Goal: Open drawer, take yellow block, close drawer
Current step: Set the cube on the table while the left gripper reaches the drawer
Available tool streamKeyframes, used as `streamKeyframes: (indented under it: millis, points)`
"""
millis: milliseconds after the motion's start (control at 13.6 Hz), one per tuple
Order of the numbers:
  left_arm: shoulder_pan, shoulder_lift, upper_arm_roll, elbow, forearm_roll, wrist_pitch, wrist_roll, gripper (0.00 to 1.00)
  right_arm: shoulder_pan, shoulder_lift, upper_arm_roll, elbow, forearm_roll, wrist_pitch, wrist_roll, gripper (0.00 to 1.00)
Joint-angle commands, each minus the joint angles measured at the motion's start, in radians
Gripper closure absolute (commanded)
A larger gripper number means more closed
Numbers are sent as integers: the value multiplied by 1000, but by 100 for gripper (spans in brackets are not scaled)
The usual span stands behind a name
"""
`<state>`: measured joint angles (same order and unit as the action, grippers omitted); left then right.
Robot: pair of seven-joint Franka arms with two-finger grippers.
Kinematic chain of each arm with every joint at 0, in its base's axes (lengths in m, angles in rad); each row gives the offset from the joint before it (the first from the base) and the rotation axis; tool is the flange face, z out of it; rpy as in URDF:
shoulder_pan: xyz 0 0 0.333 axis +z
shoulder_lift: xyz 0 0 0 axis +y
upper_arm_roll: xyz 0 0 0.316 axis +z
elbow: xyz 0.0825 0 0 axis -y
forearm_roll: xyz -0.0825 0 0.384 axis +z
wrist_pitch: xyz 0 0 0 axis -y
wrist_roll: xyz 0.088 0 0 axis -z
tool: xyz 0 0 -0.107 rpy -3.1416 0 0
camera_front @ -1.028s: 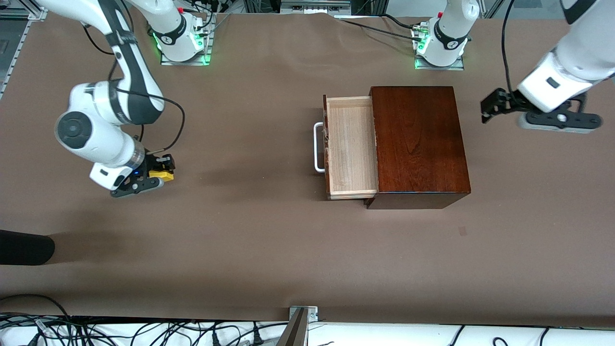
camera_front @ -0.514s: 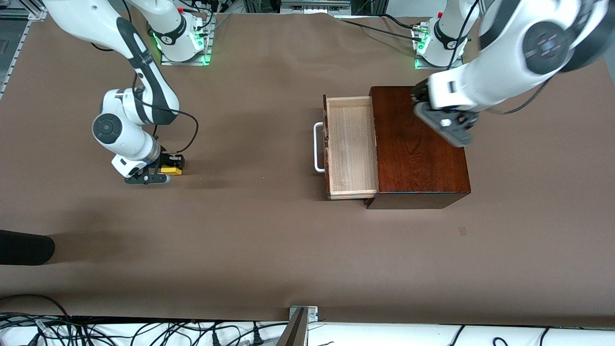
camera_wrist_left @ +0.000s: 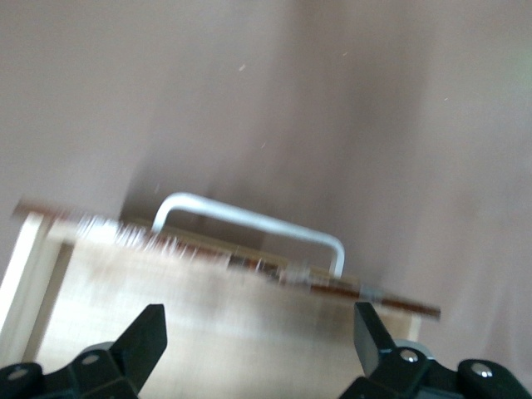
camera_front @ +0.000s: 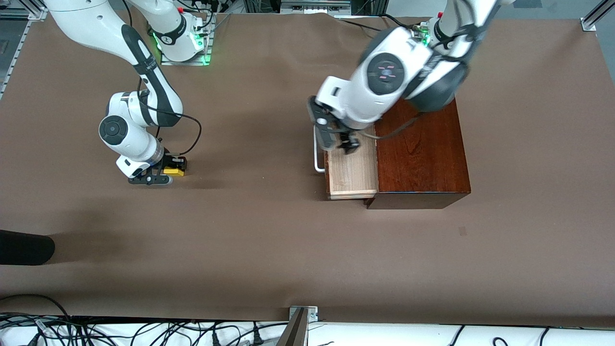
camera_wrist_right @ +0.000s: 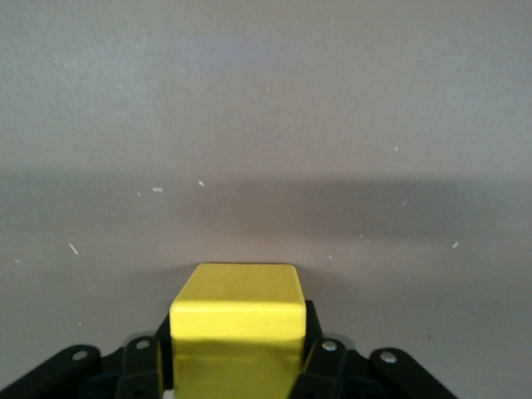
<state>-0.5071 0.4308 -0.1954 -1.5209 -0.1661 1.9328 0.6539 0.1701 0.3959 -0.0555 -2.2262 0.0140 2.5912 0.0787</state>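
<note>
The drawer stands pulled out of the mahogany box, and the part of its pale wood tray that shows is bare. Its white handle faces the right arm's end of the table. My left gripper hangs open over the drawer's handle end. The left wrist view shows its open fingers over the tray, with the handle just past the drawer front. My right gripper is low at the table toward the right arm's end, shut on the yellow block. The block fills the jaws in the right wrist view.
A dark object lies at the table's edge nearer the front camera, at the right arm's end. A metal bracket and cables run along the front edge. Brown table spreads between the block and the drawer.
My left arm has swung from the table's end across the box top to over the open drawer. My right gripper with the yellow block has shifted a little toward the drawer and settled low.
</note>
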Motion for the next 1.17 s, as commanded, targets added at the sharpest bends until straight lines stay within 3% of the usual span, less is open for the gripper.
streamKeyframes:
  millis: [0, 294, 440, 514, 734, 1101]
  points:
    - [-57, 84, 14, 53, -7, 63, 122, 0, -11, -118, 6, 12, 4, -93, -81, 0]
    - [-125, 175, 13, 65, 163, 141, 138, 0, -9, -218, 8, 314, 4, -567, -129, 0]
    - [-140, 213, 14, 64, 178, 195, 135, 0, -6, -216, 9, 513, 15, -800, -122, 0]
    - [-142, 224, 14, 61, 178, 204, 135, 0, -6, -227, 12, 574, 12, -850, -125, 0]
    - [-134, 232, 16, 38, 246, 172, 138, 0, -6, -342, 11, 619, 17, -969, -169, 0]
    - [-119, 220, 42, 50, 278, -95, 139, 0, -8, -433, -15, 620, 9, -1048, -184, 0]
